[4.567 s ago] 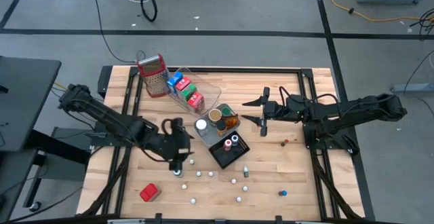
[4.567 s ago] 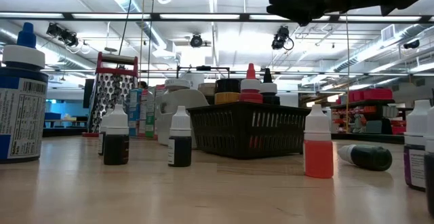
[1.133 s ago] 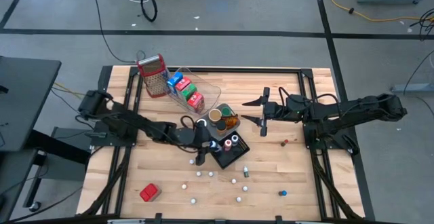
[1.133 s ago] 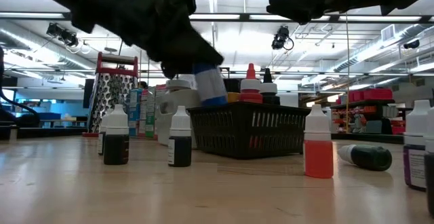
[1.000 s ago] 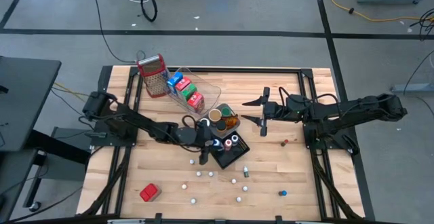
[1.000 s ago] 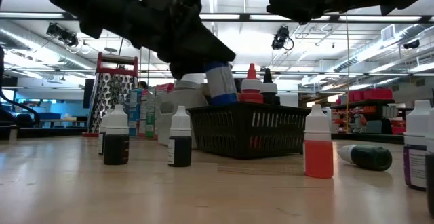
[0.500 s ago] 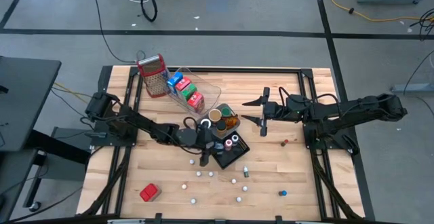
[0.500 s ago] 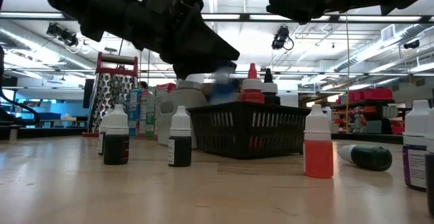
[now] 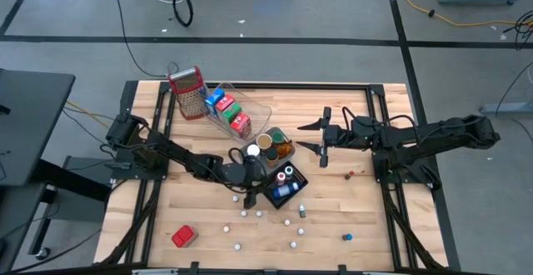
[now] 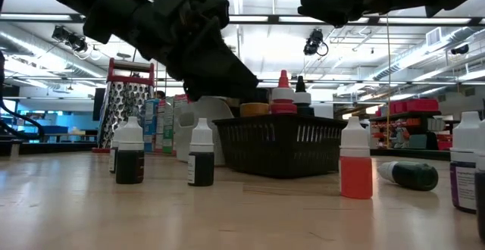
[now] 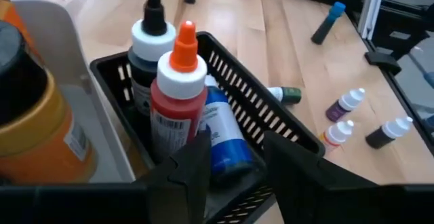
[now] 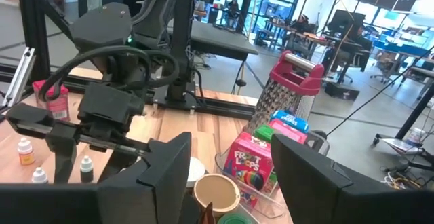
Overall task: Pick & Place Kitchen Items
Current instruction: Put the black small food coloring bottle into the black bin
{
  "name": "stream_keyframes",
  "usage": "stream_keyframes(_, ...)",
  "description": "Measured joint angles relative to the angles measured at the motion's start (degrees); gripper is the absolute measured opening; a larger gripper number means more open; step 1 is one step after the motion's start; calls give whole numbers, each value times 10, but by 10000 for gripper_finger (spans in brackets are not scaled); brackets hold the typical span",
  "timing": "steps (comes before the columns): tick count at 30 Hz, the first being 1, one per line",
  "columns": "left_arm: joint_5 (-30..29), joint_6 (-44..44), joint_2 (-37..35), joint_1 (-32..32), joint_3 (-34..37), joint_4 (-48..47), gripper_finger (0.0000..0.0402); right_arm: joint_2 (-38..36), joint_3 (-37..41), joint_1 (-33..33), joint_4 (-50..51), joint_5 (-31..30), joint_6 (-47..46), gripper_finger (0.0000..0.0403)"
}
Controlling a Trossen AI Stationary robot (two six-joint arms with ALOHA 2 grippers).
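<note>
My left gripper [image 9: 260, 178] [image 11: 234, 161] is open and hangs over the near-left corner of the black mesh basket [image 9: 293, 193] [image 10: 280, 148]. A blue bottle [image 11: 222, 137] [image 9: 284, 190] lies on its side in the basket, just below and between the fingers. It rests against an upright red-capped bottle [image 11: 178, 95], and a black-capped bottle [image 11: 150, 44] stands beside that. My right gripper [image 9: 323, 137] [image 12: 230, 176] is open and waits above the table, right of the grey tray.
Several small dropper bottles [image 9: 250, 214] [image 10: 201, 154] stand on the wood near the basket, and one lies on its side [image 10: 409, 176]. A red carton [image 9: 183, 237] sits near the front left. The clear tray of cartons [image 9: 229, 112], the grater [image 9: 188, 92] and the grey tray of jars [image 9: 271, 144] stand behind the basket.
My left gripper carried the blue bottle a little to the right over the basket and let it go. The bottle dropped from upright in the fingers and now lies on its side in the basket. My right arm kept still.
</note>
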State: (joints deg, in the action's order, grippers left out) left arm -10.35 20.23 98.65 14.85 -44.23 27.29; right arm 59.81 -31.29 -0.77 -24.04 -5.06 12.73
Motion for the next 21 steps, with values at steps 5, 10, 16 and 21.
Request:
stream_keyframes(5, -3, -7, 0, 0, 0, 3, 151, 0, 0, 0, 11, 0, -21, 214)
stream_keyframes(10, -3, -8, -1, 0, 0, 4, 175, 0, 0, 0, 10, 0, -17, 214)
stream_keyframes(16, 30, -1, -1, 2, -14, 6, 196, 0, 0, 0, 11, 3, -15, 214)
stream_keyframes(21, 21, -53, -1, 7, -35, 3, 199, 0, 1, 1, 28, 85, -20, 214)
